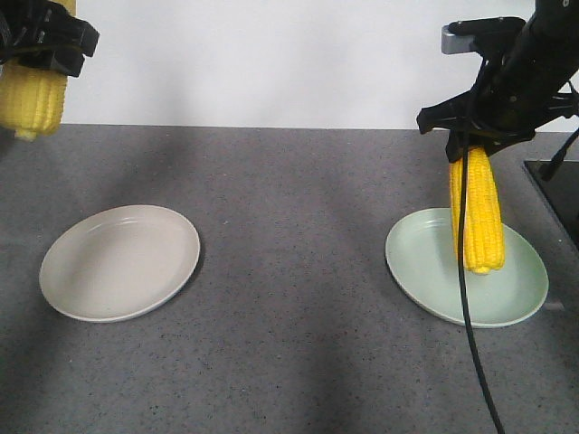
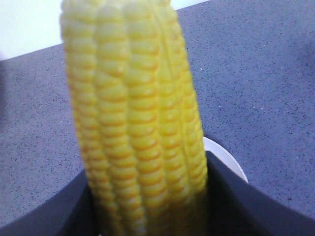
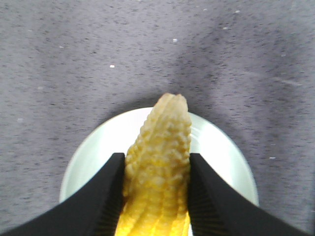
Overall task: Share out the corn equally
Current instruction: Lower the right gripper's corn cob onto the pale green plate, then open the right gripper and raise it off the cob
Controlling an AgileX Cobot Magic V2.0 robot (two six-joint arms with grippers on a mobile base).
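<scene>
The right hand (image 1: 470,145) is clamped on a corn cob (image 1: 477,212) that hangs tip-down below it, over the green plate (image 1: 516,298). The left hand (image 1: 41,50) grips another cob (image 1: 32,101), high above the bench (image 1: 289,271), up and left of the beige plate (image 1: 118,262).
</scene>
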